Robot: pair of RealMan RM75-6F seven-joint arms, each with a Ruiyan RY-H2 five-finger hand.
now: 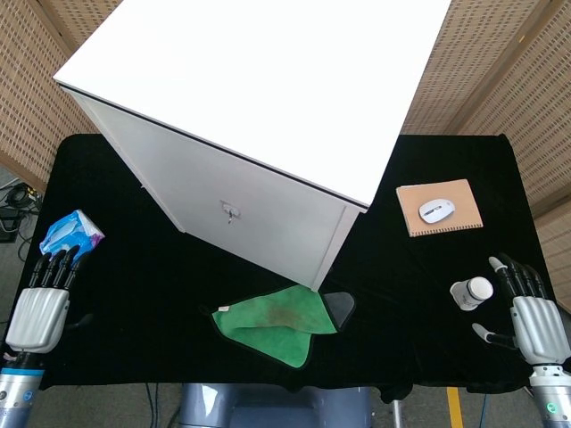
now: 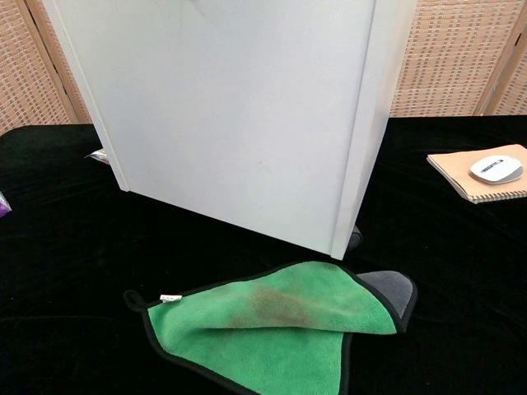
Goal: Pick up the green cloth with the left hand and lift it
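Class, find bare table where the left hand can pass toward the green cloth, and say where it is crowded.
Bare black table lies between the left hand and the green cloth. Crowded: the cloth's far edge by the white cabinet.

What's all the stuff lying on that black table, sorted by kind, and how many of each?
Cabinets: 1, white cabinet
Cloths: 1, green cloth
Notebooks: 1, brown notebook
Computer mice: 1, white mouse on the notebook
Bottles: 1, small white bottle
Packets: 2, blue packet and shiny packet partly hidden behind the cabinet
Total: at least 7
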